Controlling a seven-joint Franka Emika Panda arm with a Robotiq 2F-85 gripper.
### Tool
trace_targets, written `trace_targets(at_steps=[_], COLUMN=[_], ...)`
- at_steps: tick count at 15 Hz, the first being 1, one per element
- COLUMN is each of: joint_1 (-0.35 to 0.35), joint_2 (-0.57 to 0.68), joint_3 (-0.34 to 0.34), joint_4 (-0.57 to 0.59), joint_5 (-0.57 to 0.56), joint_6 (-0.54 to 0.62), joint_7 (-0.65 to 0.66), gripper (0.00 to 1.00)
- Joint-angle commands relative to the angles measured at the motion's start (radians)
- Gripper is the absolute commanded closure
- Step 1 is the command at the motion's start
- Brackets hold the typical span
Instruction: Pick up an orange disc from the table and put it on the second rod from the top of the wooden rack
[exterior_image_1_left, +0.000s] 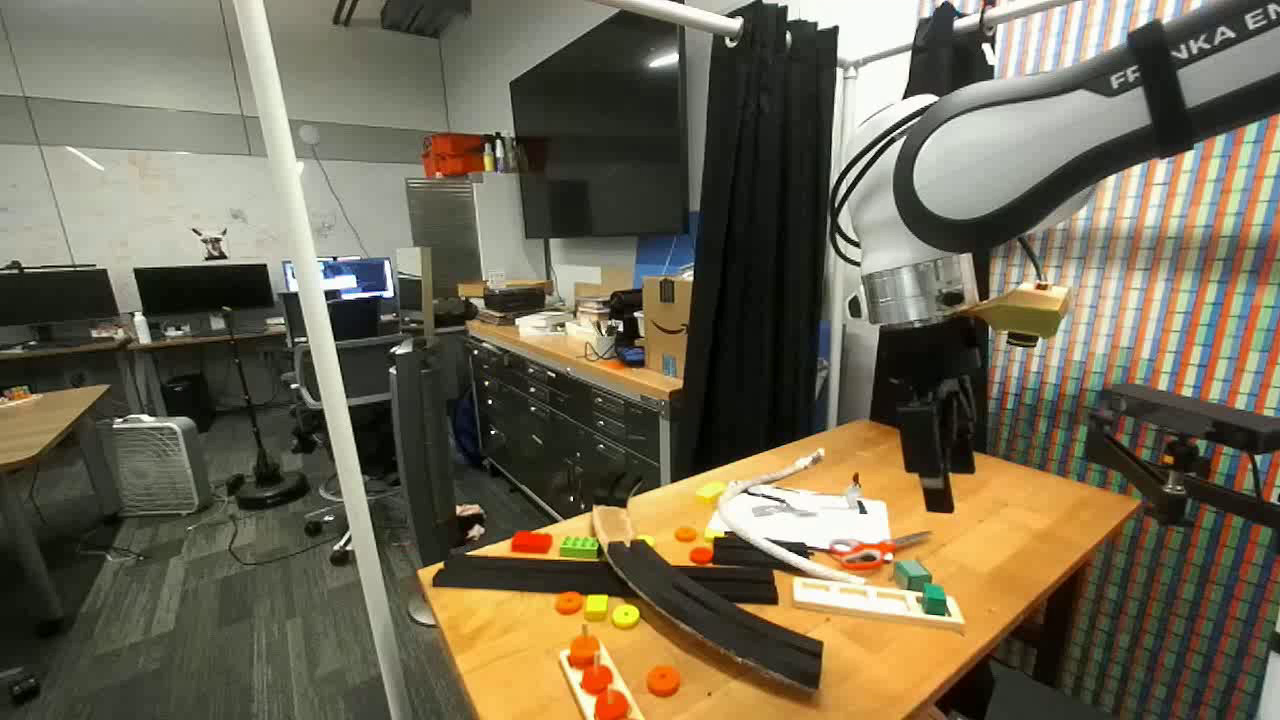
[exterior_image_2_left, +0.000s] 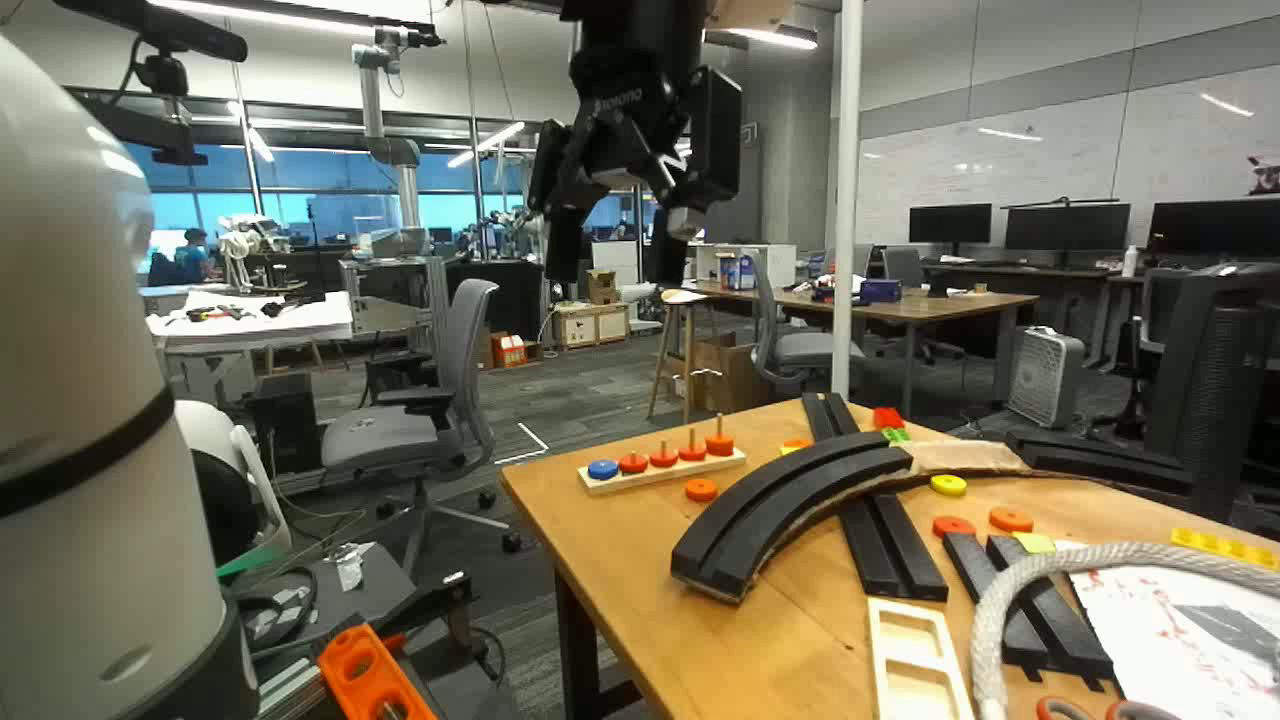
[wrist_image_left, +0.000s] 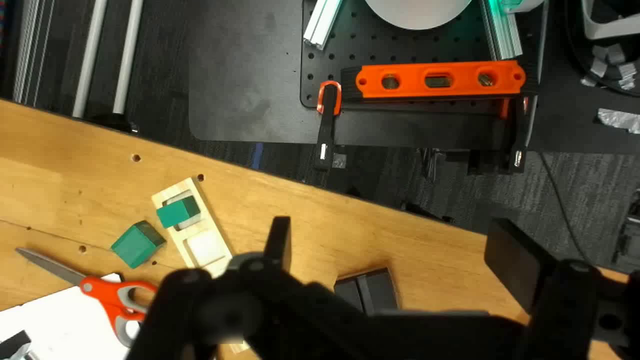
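The wooden rack is a pale strip with upright rods at the table's edge (exterior_image_2_left: 665, 475); in an exterior view the frame bottom cuts it off (exterior_image_1_left: 574, 682). A blue disc (exterior_image_2_left: 602, 469) and several red-orange discs sit on its rods. A loose orange disc lies beside it, in both exterior views (exterior_image_1_left: 663, 681) (exterior_image_2_left: 701, 489). More orange discs lie farther off (exterior_image_1_left: 568, 602) (exterior_image_2_left: 1011, 519). My gripper (exterior_image_1_left: 950, 480) is high above the wooden table (exterior_image_1_left: 1030, 510), open and empty, fingers wide apart (exterior_image_2_left: 616, 270) (wrist_image_left: 392, 245). Rack and discs are out of the wrist view.
Black track pieces (exterior_image_1_left: 700, 610) cross on the table, one curved and raised (exterior_image_2_left: 790, 500). A pale tray (wrist_image_left: 205, 247) with green blocks (wrist_image_left: 137, 244), scissors (wrist_image_left: 112, 295), white paper (exterior_image_1_left: 820, 520) and a thick rope (exterior_image_1_left: 760, 535) lie farther along. Yellow pieces (exterior_image_1_left: 625, 616) are scattered about.
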Motion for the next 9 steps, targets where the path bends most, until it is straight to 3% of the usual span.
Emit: trace_targets(at_steps=[1,6,9], joint_1=[0.008,0.008,0.002], joint_2=[0.000,-0.002,0.032], joint_3=[-0.006,-0.006,0.015], joint_4=[0.004,0.012,0.002], joint_5=[-0.003,-0.003,-0.013], joint_6=[-0.001,-0.001,0.112], joint_7=[0.004,0.004,0.063], gripper=[0.00,0.00,0.00])
